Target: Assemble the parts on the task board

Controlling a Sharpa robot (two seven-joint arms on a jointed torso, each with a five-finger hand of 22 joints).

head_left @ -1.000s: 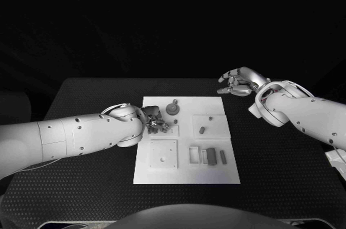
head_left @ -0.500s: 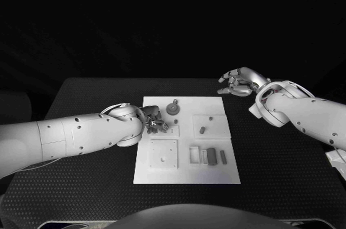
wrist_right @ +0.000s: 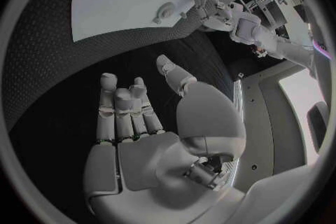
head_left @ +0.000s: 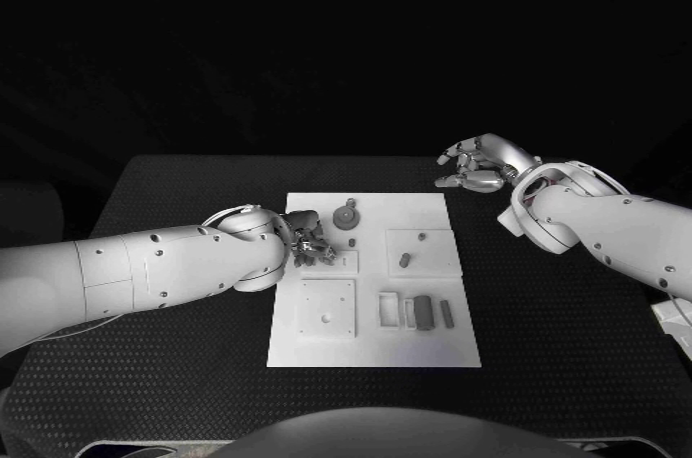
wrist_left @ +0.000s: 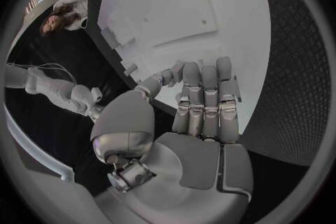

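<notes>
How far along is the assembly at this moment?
Early, by the look of it. Several grey parts lie loose on the task board, and a round part sits near its far edge; whether any is seated I cannot tell. The left hand is over the board's left side, its fingertips too small to read. The right hand hovers off the board, holding nothing.

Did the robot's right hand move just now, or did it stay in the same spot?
No. The right hand hovers off the far right corner of the task board, in the same place against that corner as before.
</notes>
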